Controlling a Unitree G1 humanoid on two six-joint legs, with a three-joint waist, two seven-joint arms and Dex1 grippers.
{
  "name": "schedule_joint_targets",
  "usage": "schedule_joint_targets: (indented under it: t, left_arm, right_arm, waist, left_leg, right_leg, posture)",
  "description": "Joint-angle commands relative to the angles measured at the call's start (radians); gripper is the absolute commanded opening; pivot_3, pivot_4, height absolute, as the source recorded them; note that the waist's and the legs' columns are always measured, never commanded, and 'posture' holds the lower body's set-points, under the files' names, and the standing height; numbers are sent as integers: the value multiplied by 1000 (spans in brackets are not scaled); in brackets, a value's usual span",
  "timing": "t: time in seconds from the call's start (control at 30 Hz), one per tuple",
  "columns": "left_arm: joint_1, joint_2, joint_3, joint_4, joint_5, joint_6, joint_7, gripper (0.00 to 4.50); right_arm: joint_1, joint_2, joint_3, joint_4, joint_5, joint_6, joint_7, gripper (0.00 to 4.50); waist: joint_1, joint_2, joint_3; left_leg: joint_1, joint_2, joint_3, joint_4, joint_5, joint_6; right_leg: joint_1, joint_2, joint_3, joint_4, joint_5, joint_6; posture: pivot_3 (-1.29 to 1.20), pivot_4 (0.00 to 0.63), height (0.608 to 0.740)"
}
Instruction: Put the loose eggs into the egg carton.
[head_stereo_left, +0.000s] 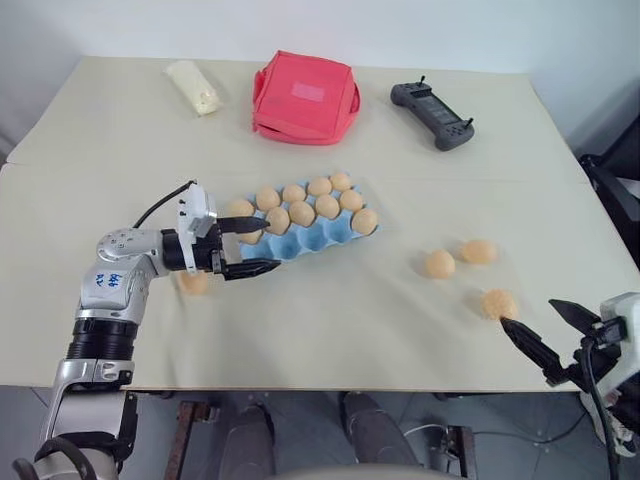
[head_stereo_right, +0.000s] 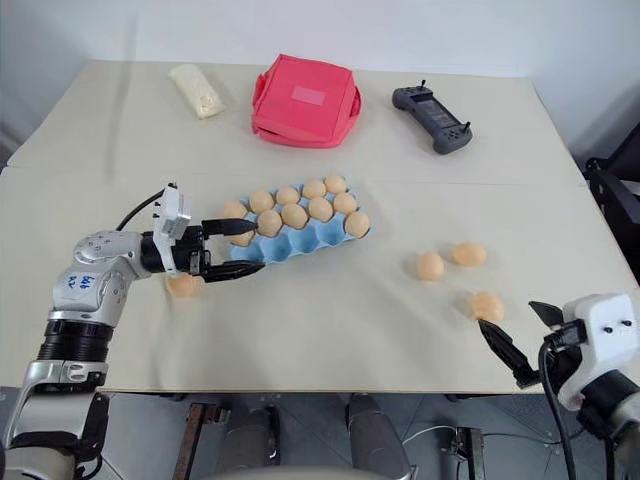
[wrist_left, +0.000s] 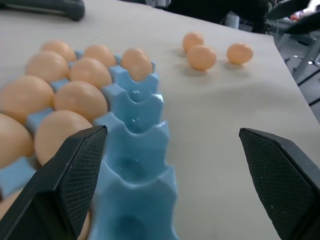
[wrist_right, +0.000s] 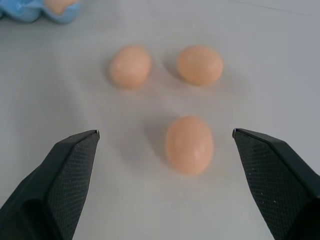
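Across my counter (head_stereo_left: 330, 330), draped in a pale cloth, a red pouch (head_stereo_left: 305, 97) lies at the far middle. To its left, near it, I see a white wrapped roll (head_stereo_left: 194, 86). To its right rests a dark grey handheld controller (head_stereo_left: 432, 115), apart from the pouch and angled.

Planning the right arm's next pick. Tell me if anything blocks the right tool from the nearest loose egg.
Nothing visible does. The right tool is open, and bare table lies between it and the nearest egg. The two other eggs lie beyond it.
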Motion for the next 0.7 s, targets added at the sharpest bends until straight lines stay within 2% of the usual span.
schedule_joint_targets:
  t: [0.03, 0.23, 0.63, 0.7]
  left_arm:
    - [17, 14, 30, -65, -27, 8, 13, 4500]
    - [63, 23, 59, -129, -40, 18, 54, 4500]
    - [122, 39, 86, -202, -57, 31, 91, 4500]
    - [123, 39, 87, -205, -58, 30, 93, 4500]
  right_arm:
    - [-49, 4, 47, 74, -42, -38, -7, 4476]
    - [-139, 5, 141, 224, -112, -80, 16, 4476]
    - [-203, 41, 252, 339, -169, -130, 50, 4476]
    - [-217, 50, 257, 350, -176, -140, 47, 4096]
  waist:
    - [3, 0, 0]
    - [5, 0, 0]
    - [2, 1, 0]
    - [2, 1, 0]
  left_leg:
    - [0, 0, 0, 0, 0, 0]
    - [0, 0, 0, -1, 0, 0]
    - [0, 0, 0, 1, 0, 0]
    - [0, 0, 0, 1, 0, 0]
  right_leg:
    - [0, 0, 0, 0, 0, 0]
    - [0, 0, 0, 1, 0, 0]
    - [0, 0, 0, 2, 0, 1]
    - [0, 0, 0, 2, 0, 1]
  posture:
    - [0, 150, 740]
    - [0, 150, 740]
    - [0, 150, 740]
    - [0, 150, 740]
